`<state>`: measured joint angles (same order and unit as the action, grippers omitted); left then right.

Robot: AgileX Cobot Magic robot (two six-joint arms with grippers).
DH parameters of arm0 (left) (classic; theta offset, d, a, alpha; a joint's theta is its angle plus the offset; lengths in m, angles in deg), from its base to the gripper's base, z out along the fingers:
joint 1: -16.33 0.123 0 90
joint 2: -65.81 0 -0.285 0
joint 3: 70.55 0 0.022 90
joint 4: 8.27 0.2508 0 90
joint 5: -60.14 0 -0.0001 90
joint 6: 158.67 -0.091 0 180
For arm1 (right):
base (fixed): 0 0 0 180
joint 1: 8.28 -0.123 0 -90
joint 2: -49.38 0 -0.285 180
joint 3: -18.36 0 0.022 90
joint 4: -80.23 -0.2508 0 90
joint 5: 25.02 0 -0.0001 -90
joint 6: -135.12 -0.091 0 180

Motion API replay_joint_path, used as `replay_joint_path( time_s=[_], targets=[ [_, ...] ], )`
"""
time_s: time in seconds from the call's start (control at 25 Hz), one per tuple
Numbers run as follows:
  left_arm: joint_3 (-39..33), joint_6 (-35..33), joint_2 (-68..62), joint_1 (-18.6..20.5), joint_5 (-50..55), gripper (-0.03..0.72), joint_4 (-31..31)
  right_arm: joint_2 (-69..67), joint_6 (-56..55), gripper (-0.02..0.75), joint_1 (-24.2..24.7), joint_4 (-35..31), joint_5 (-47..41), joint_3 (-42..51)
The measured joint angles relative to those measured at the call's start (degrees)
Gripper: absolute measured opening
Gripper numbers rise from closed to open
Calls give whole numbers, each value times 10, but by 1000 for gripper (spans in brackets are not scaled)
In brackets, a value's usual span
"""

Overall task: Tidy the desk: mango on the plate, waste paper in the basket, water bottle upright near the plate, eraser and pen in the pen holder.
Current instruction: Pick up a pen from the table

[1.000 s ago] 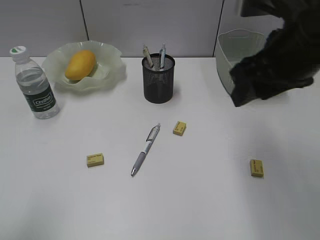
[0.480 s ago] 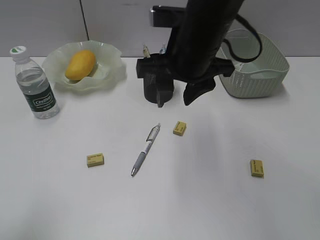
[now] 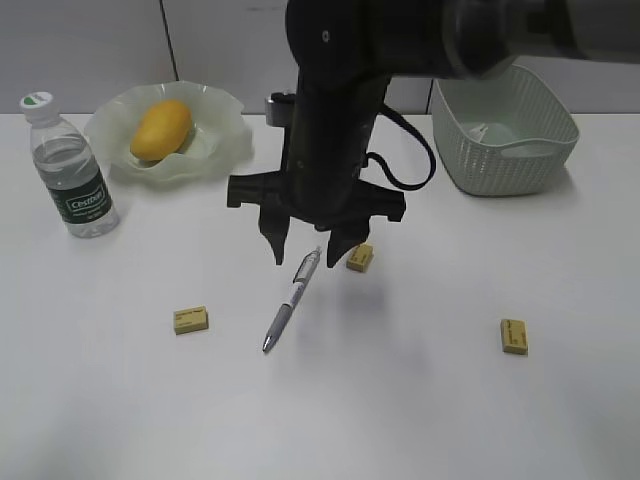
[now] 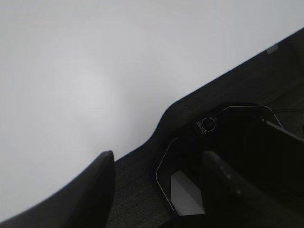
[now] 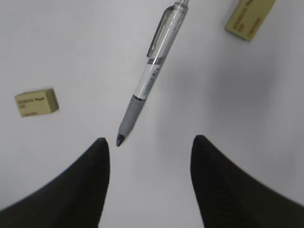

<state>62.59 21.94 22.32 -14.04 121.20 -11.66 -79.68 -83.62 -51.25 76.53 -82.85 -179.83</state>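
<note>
The mango (image 3: 160, 128) lies on the wavy-rimmed plate (image 3: 226, 140) at the back left. The water bottle (image 3: 72, 170) stands upright to the plate's left. A clear-and-grey pen (image 3: 292, 300) lies on the desk (image 3: 420, 410). My right gripper (image 3: 306, 251) hangs open just above the pen's upper end. In the right wrist view the pen (image 5: 149, 83) lies ahead of the open, empty jaws (image 5: 149, 139). Three yellow erasers lie on the desk: left (image 3: 190, 319), middle (image 3: 360, 257), right (image 3: 514, 336). My arm hides the pen holder. I cannot make out the waste paper.
The pale-green basket (image 3: 505, 150) stands at the back right. Two erasers show in the right wrist view, one at the left (image 5: 36, 102) and one at the top right (image 5: 250, 16). My left gripper (image 4: 159, 156) is open over a dark machine part beside the desk.
My right arm has swung from the basket at the back right to the middle and come down over the pen, jaws open. Nothing on the desk has moved.
</note>
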Motion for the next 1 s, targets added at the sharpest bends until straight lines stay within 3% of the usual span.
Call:
replay_joint_path(
  time_s=[0.32,0.8,1.0],
  targets=[
    [0,0,0,0,0,435,0,-71,-55,436,-2,-9,3,-16],
    [0,0,0,0,0,431,0,-162,-84,402,-2,2,-26,-118],
    [0,0,0,0,0,431,0,-176,-86,328,-2,8,-33,-119]
  ],
)
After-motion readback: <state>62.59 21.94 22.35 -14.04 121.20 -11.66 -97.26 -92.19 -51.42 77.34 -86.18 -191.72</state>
